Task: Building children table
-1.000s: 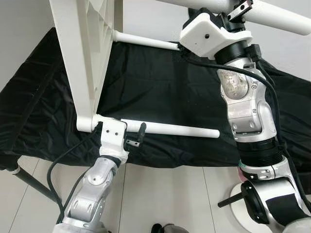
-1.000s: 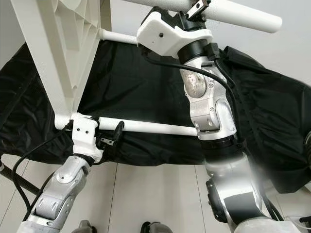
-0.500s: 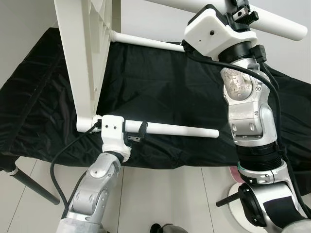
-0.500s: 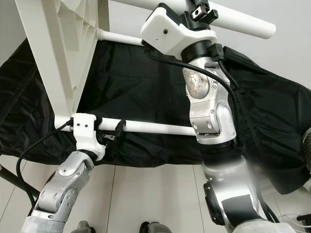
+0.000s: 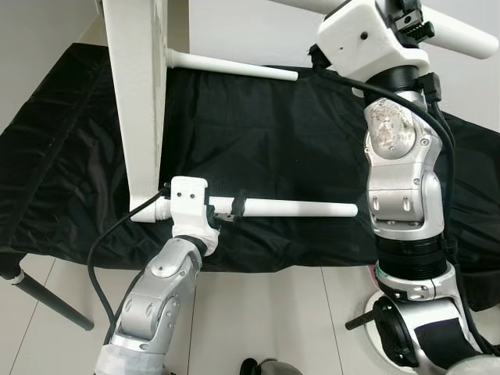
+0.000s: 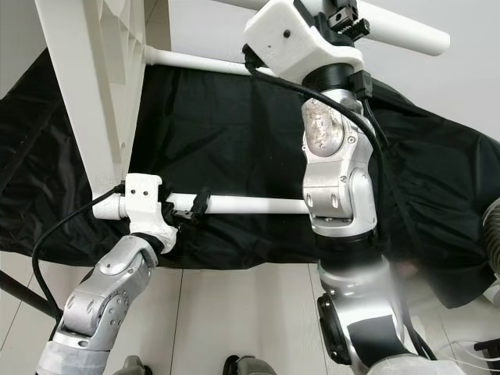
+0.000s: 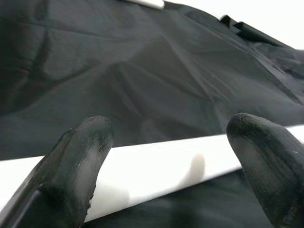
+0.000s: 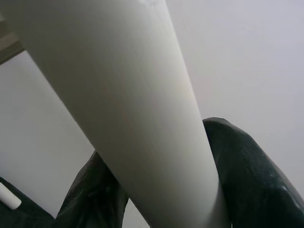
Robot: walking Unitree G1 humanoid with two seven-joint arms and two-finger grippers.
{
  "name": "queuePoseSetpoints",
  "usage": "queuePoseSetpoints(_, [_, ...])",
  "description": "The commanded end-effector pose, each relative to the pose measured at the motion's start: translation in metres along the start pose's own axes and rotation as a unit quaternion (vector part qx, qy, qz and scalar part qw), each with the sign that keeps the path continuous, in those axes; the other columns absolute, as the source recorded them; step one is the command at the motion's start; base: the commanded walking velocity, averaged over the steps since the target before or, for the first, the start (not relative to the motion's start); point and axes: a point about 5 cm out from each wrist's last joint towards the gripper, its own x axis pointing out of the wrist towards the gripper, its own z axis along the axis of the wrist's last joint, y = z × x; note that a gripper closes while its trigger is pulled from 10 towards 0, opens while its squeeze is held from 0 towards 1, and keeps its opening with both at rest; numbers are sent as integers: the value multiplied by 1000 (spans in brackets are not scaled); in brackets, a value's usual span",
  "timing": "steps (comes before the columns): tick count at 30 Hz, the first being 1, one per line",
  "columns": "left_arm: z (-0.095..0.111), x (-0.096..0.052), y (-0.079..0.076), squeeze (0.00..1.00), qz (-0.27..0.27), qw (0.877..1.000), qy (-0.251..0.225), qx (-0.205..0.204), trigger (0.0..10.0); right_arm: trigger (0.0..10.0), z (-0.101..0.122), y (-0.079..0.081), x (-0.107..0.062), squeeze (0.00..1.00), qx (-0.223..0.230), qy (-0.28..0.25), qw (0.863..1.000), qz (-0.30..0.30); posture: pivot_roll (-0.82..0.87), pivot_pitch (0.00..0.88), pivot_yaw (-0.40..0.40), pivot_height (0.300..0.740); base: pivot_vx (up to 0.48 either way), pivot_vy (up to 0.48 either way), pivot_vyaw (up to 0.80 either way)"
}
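The white tabletop (image 5: 144,94) stood on edge over the black cloth (image 5: 273,133), with three white legs sticking out sideways from it toward the robot's right. The lower leg (image 5: 289,208) ran level just above the front edge of the cloth. The left gripper (image 5: 234,209) sat on this leg close to its joint with the tabletop; in the left wrist view its black fingers (image 7: 76,166) stood spread apart along the leg, apparently not clamped on it. The upper leg (image 6: 402,30) was grasped by the right gripper (image 6: 344,19), raised high, with the fingers (image 8: 256,180) wrapped against both sides. The far leg (image 5: 230,66) lay free above the cloth. The cloth covered a table; grey tiled floor (image 5: 266,312) showed below.
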Motion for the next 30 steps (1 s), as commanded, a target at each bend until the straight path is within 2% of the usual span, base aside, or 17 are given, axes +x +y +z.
queuePoseSetpoints(1, [-13, 0, -8, 0, -25, 999, 43, -1, 10000, 0, 0, -22, -3, 0, 87, 21, 993, -72, 28, 139, -83, 740, 0, 0, 0])
queuePoseSetpoints(9, [-26, 5, -20, 0, -37, 995, 95, 3, 10000, 0, -1, -22, -5, 0, 124, 45, 988, -75, 17, 143, -81, 740, 0, 0, 0])
queuePoseSetpoints(14, [-26, 7, -19, 0, -32, 995, 98, 6, 10000, 0, -3, -22, -5, 0, 133, 58, 987, -75, 13, 144, -81, 740, 0, 0, 0])
queuePoseSetpoints(15, [-25, 7, -19, 0, -33, 995, 95, 8, 10000, 0, -3, -20, -4, 0, 105, 53, 992, -48, 14, 145, -81, 740, 0, 0, 0])
queuePoseSetpoints(16, [-25, 7, -19, 0, -33, 995, 95, 8, 10000, 0, -3, -20, -4, 0, 105, 53, 992, -48, 14, 145, -81, 740, 0, 0, 0])
queuePoseSetpoints(17, [-23, 7, -18, 0, -34, 995, 94, 6, 10000, 0, -4, -17, -3, 0, 60, 43, 997, -16, 13, 146, -80, 740, 0, 0, 0])
queuePoseSetpoints(19, [-23, 7, -18, 0, -34, 995, 94, 6, 10000, 0, -4, -17, -3, 0, 60, 43, 997, -16, 13, 146, -80, 740, 0, 0, 0])
queuePoseSetpoints(20, [-22, 7, -17, 0, -34, 995, 94, 6, 10000, 0, -7, -14, -2, 0, 23, 37, 999, 11, 6, 146, -77, 740, 0, 0, 0])
queuePoseSetpoints(21, [-21, 7, -15, 0, -34, 995, 94, 10, 10000, 10000, -11, -8, -2, 0, -28, 14, 998, 60, 5, 147, -78, 740, 0, 0, 0])
queuePoseSetpoints(23, [-21, 7, -15, 0, -34, 995, 94, 10, 10000, 10000, -11, -8, -2, 0, -28, 14, 998, 60, 5, 147, -78, 740, 0, 0, 0])
queuePoseSetpoints(25, [-20, 7, -10, 0, -35, 995, 96, 18, 10000, 10000, -17, 0, -3, 0, -91, -23, 988, 123, -1, 148, -75, 740, 0, 0, 0])
queuePoseSetpoints(26, [-20, 7, -10, 0, -35, 995, 96, 18, 10000, 10000, -17, 0, -3, 0, -91, -23, 988, 123, -1, 148, -75, 740, 0, 0, 0])
queuePoseSetpoints(27, [-20, 6, -6, 0, -34, 994, 98, 25, 10000, 10000, -20, 4, -5, 0, -110, -39, 981, 153, -1, 148, -76, 740, 0, 0, 0])
queuePoseSetpoints(30, [-20, 4, -2, 0, -33, 994, 98, 32, 10000, 10000, -25, 9, -8, 0, -129, -55, 971, 193, 2, 151, -83, 740, 0, 0, 0])
